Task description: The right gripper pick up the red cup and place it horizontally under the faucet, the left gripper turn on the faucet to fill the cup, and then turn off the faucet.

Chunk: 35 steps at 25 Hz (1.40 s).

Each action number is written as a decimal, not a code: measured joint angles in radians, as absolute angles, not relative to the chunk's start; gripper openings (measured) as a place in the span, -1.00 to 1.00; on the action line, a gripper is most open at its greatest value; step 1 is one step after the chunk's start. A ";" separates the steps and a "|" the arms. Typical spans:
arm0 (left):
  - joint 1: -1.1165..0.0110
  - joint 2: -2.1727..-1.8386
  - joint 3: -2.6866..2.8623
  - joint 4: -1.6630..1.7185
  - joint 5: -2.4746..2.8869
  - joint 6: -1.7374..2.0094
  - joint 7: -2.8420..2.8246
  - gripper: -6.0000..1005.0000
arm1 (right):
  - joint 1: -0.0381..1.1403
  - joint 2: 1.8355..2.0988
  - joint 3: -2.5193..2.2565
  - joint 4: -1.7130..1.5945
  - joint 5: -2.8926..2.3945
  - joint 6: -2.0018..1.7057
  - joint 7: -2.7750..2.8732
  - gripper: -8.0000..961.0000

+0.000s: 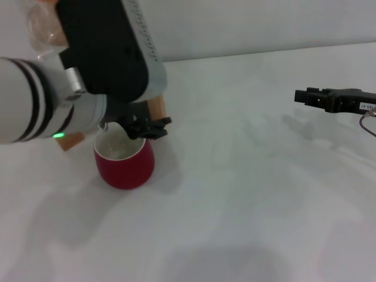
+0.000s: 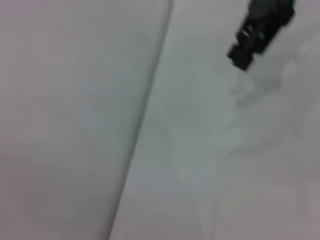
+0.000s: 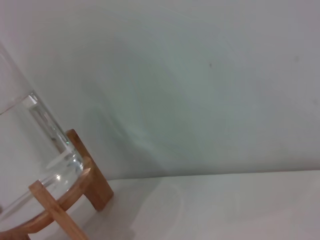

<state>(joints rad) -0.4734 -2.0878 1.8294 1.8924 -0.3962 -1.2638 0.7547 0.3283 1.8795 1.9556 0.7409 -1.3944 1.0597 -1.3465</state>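
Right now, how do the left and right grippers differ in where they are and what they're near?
The left gripper sits low over the rim of the red cup, by the wooden stand; the right gripper hangs apart over bare table. The left's arm fills the head view's upper left; only the right's black tip shows. Both are black claws.

You see a red cup (image 1: pixel 124 166) with a cream inside, a black left claw (image 1: pixel 147 127), a white table (image 1: pixel 247 176) and a tan wooden stand (image 3: pixel 75 200).
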 joint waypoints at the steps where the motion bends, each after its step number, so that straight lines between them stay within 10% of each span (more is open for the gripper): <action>1: -0.450 -2.088 1.829 1.904 -0.413 -1.244 0.754 0.74 | 0.328 1.879 1.956 0.741 -1.394 1.060 -1.347 -0.15; 21: 0.106 -2.084 1.708 1.945 -1.301 -0.986 1.100 0.74 | 0.302 1.889 2.063 0.753 -1.394 1.173 -1.426 -0.15; 35: 0.263 -2.082 1.480 1.593 -1.724 -1.100 1.393 0.74 | 0.297 1.935 2.279 0.755 -1.386 1.442 -1.648 -0.15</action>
<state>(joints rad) 0.2632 -2.0820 1.4803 1.5925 -1.7244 -1.1001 1.3929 0.2968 1.9347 2.2786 0.7547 -1.3864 1.4421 -1.6484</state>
